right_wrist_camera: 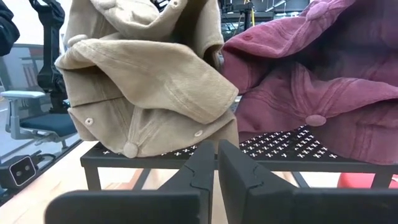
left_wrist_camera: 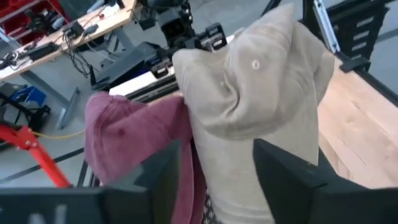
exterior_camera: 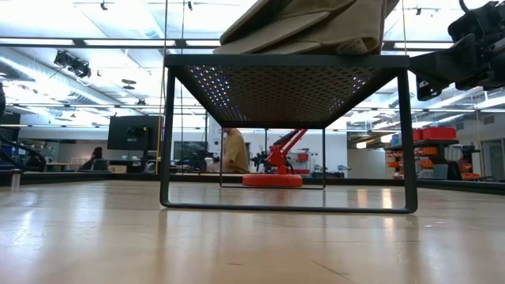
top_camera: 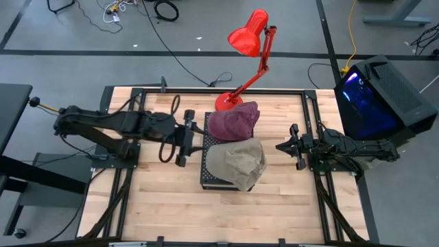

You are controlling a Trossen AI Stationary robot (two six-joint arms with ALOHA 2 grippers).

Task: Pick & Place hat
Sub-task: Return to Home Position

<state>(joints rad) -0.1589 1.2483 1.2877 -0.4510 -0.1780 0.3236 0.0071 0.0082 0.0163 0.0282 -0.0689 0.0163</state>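
A tan cap (top_camera: 236,163) and a maroon cap (top_camera: 233,122) lie side by side on a black perforated rack (top_camera: 204,165) in the middle of the table, the maroon one toward the far edge. The tan cap's crown hangs over the rack's near right corner. My left gripper (top_camera: 192,137) is level at the rack's left edge, open; in the left wrist view its fingers (left_wrist_camera: 283,177) stand apart in front of the tan cap (left_wrist_camera: 261,93) and the maroon cap (left_wrist_camera: 124,143). My right gripper (top_camera: 282,146) is shut, to the right of the rack, pointing at the caps (right_wrist_camera: 143,74).
A red desk lamp (top_camera: 250,55) stands with its base (top_camera: 225,101) just beyond the rack's far edge, its head high over the floor behind. A black box with blue light (top_camera: 374,96) sits off the table's right far corner. Bare wood lies near the rack's near side.
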